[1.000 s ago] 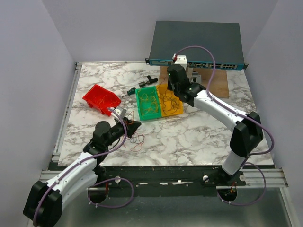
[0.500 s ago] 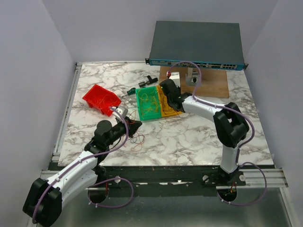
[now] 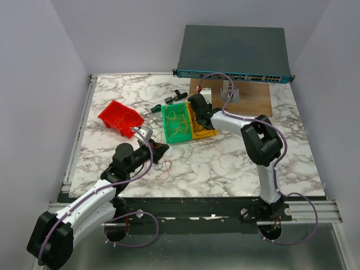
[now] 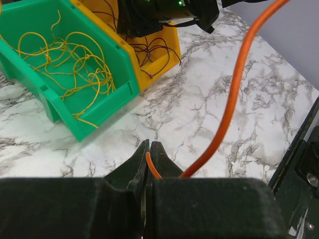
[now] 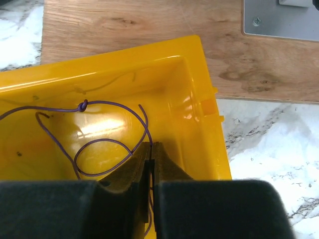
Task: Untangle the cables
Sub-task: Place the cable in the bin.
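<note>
My left gripper (image 3: pixel 163 149) is shut on an orange wire (image 4: pixel 234 94) that runs up and away to the right in the left wrist view, pinched at the tips (image 4: pixel 149 145). A few loose red and dark wires (image 3: pixel 163 169) lie on the marble just beside it. My right gripper (image 3: pixel 197 119) is low inside the yellow bin (image 3: pixel 209 133), just opening at a dark purple wire (image 5: pixel 99 103) that loops across the bin floor with a small knot. The green bin (image 3: pixel 166 130) next to it holds several yellow wires (image 4: pixel 75 55).
A red bin (image 3: pixel 120 118) lies tipped at the left. A network switch (image 3: pixel 233 50) stands at the back on a wooden board (image 3: pixel 256 98). Small black parts (image 3: pixel 177 95) lie behind the green bin. The yellow bin's wall (image 5: pixel 199 99) is close around my right fingers.
My right arm has folded in and its gripper has gone forward and down into the yellow bin. My left arm has hardly moved.
</note>
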### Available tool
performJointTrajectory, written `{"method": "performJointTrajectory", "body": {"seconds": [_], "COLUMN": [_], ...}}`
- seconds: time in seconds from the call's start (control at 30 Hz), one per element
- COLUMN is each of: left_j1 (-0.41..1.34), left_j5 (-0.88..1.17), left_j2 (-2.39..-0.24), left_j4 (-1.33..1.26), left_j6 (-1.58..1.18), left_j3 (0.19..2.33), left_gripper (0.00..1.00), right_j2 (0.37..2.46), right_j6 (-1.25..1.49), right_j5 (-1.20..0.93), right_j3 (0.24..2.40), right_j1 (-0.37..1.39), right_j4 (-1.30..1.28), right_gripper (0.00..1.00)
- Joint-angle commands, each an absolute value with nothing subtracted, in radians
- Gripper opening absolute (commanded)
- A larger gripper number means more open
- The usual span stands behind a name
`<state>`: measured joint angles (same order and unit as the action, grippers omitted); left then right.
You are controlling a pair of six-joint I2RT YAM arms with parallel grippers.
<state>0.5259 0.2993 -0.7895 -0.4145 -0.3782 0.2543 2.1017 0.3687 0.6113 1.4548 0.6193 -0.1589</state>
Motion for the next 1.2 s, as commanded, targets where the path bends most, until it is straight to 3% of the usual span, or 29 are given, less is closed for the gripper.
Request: {"method": "performJointTrajectory", "body": {"seconds": [0.0,0.07,0.37,0.7,0.83,0.93,1.17], "left_j1": [0.535,0.537,0.544,0.557,0.568,0.576,0.632], "left_j5": [0.281,0.278,0.260,0.275,0.323,0.372,0.464], "left_j2": [-0.789,-0.789,-0.786,-0.802,-0.810,-0.800,-0.754], "left_j4": [-0.406,-0.405,-0.394,-0.405,-0.415,-0.379,-0.162], "left_j6": [-0.359,-0.359,-0.354,-0.342,-0.330,-0.352,-0.435], "left_j3": [0.284,0.285,0.288,0.294,0.305,0.351,0.595], "left_gripper": [0.00,0.00,0.00,0.00,0.00,0.00,0.00], "right_j2": [2.006,1.952,1.745,1.467,1.339,1.321,1.377], "right_j6": [0.408,0.395,0.400,0.509,0.428,0.386,0.372], "right_j5": [0.596,0.589,0.464,0.253,-0.044,-0.251,-0.327], "right_j3": [1.450,1.443,1.348,0.973,0.784,0.683,0.609], "right_j1": [0.612,0.612,0.612,0.612,0.612,0.615,0.700], "right_j4": [-0.155,-0.165,-0.218,-0.131,0.083,0.207,0.357], "right_gripper": [0.17,0.28,0.56,0.64,0.71,0.76,0.78]}}
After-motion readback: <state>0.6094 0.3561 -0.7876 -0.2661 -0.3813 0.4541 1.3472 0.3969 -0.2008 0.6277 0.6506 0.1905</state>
